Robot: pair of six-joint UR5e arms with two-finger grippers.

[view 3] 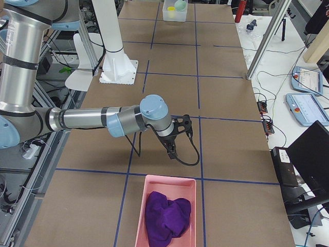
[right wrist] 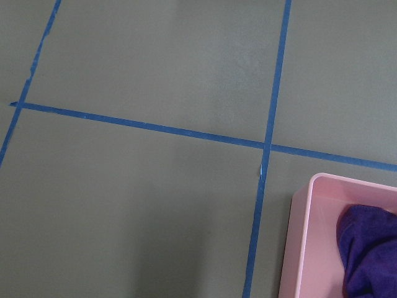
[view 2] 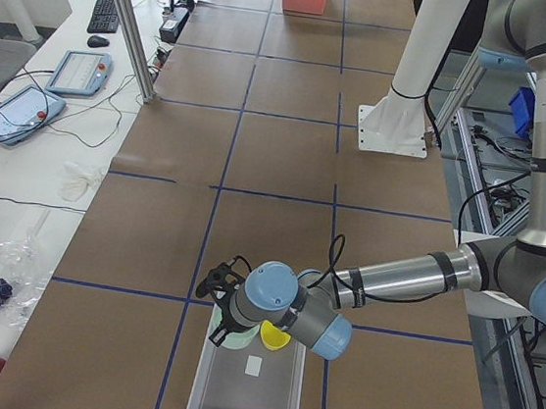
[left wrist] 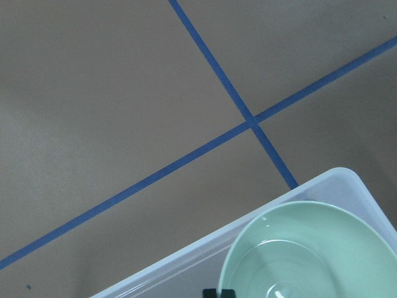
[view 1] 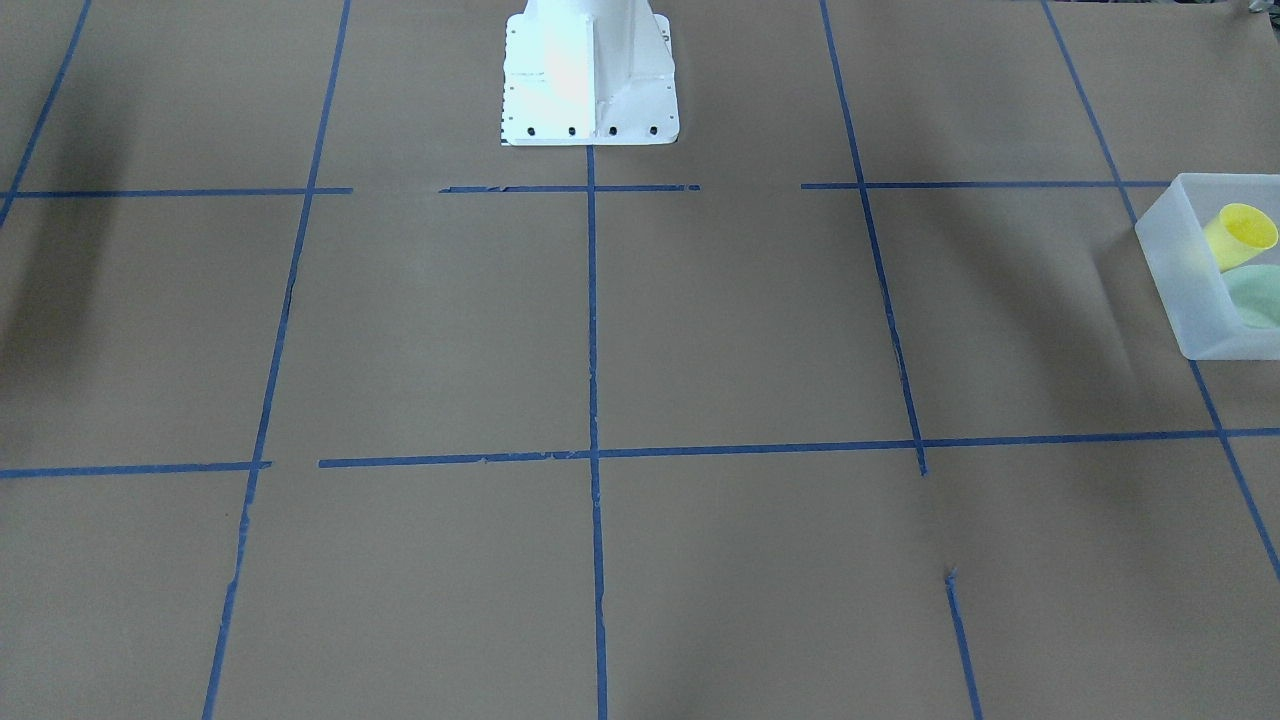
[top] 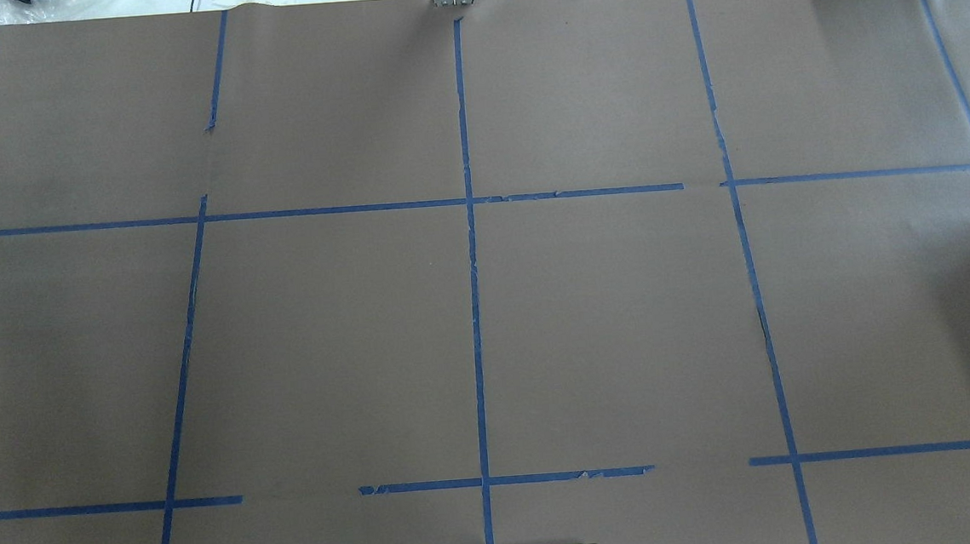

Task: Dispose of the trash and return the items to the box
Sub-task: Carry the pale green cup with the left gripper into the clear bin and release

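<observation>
The frosted-white box [view 1: 1190,290] stands at the table's end on my left side. The yellow cup [view 1: 1240,235] lies tilted inside it, and the mint-green bowl [view 1: 1255,295] sits beside the cup. In the exterior left view my left gripper [view 2: 225,320] hangs right over the bowl [view 2: 236,338] at the box's [view 2: 241,398] far end, next to the cup [view 2: 275,338]. It is nearly shut. The left wrist view looks down into the bowl [left wrist: 298,254]. My right gripper [view 3: 171,148] hovers over bare table, and I cannot tell its state.
A pink bin [view 3: 169,180] holding a purple cloth [view 3: 165,216] sits at the table's right end, close to the right gripper; it also shows in the right wrist view [right wrist: 298,205]. The white robot base [view 1: 590,90] stands at mid-table. Blue tape lines grid the brown table.
</observation>
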